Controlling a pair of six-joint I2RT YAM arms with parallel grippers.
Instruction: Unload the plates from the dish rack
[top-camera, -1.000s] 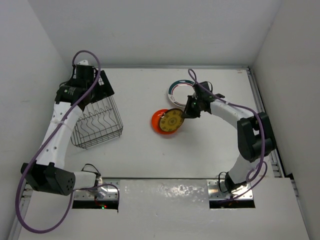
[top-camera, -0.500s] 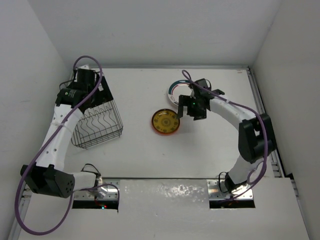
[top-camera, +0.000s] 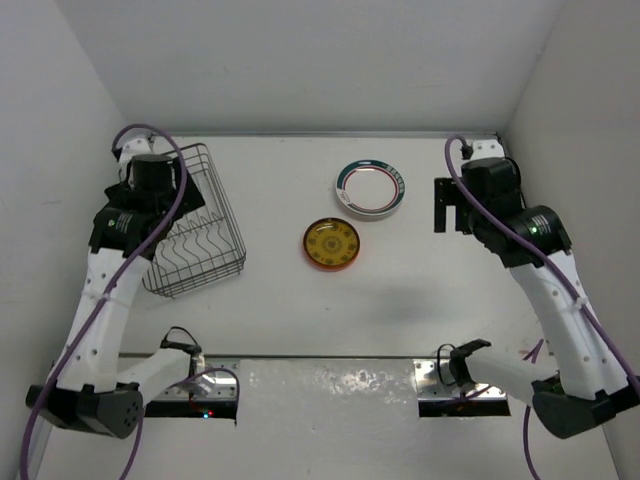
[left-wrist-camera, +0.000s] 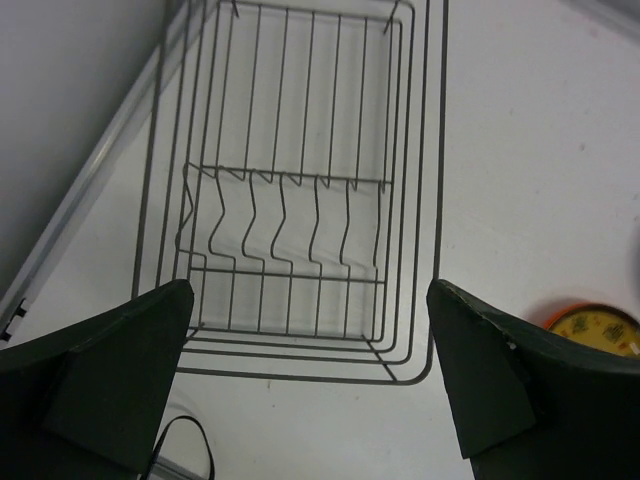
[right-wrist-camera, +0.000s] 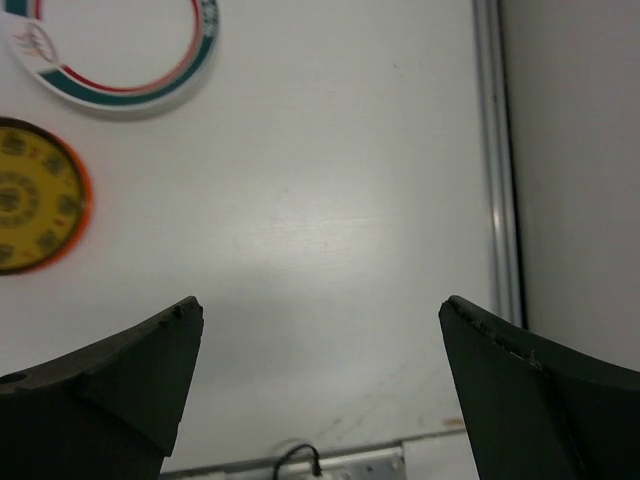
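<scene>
Jaws of the left gripper (left-wrist-camera: 310, 295) stand wide apart, holding nothing, over the rectangular grey wire dish rack (left-wrist-camera: 290, 178) at 9 o'clock on the white table (top-camera: 280, 320). Jaws of the right gripper (right-wrist-camera: 320, 305) are also apart, empty, at 3 o'clock from the round white plate with teal rim (top-camera: 371, 188). At 7 o'clock from it, near, lies the round yellow patterned plate, stacked on an orange plate.
</scene>
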